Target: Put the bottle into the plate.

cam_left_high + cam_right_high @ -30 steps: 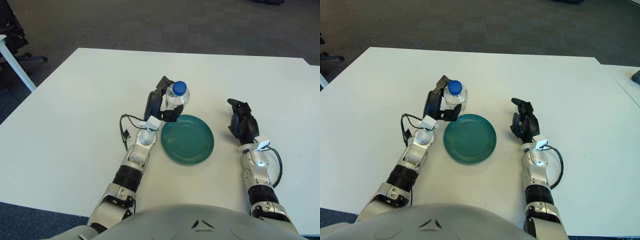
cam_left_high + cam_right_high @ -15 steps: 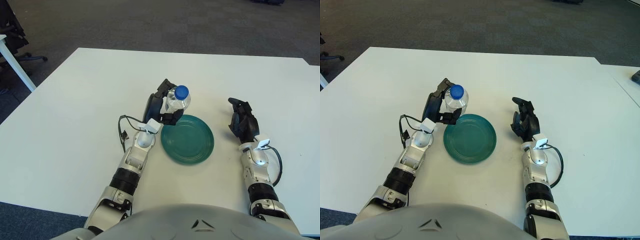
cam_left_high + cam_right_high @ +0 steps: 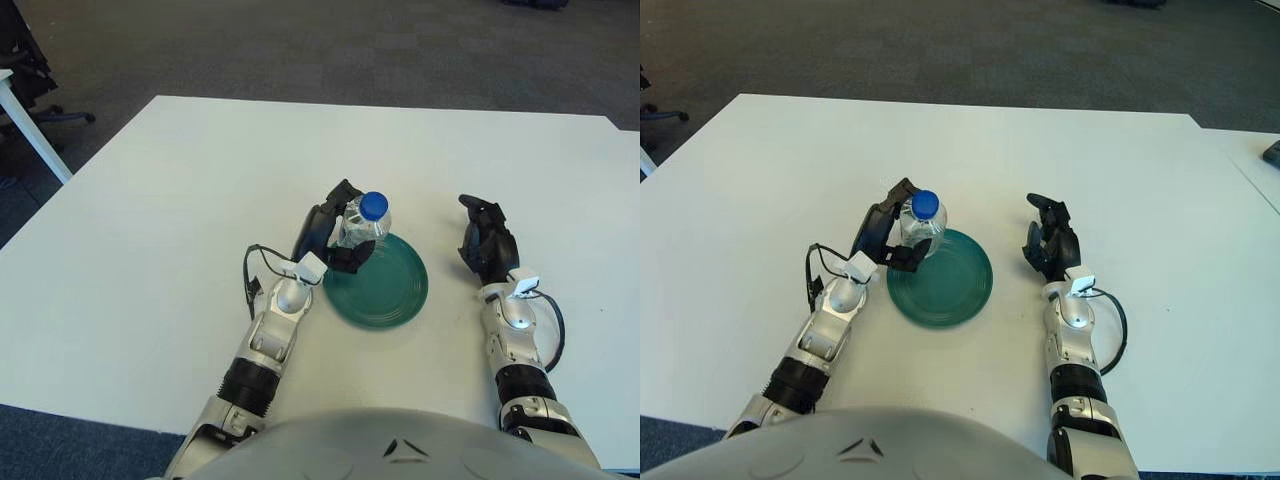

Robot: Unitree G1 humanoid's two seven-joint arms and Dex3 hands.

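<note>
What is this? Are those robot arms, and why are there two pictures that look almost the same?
Yes, they are the arms of a robot shaped like a person. The two pictures come from the two eyes of a camera on its head, looking down at a white table, so they show one scene from places very close together. On the table lies a green plate. The left hand grips a clear bottle with a blue cap, held upright at the plate's left edge. The right hand shows to the right of the plate and holds nothing. The grey curve at the bottom is the robot's own body.
</note>
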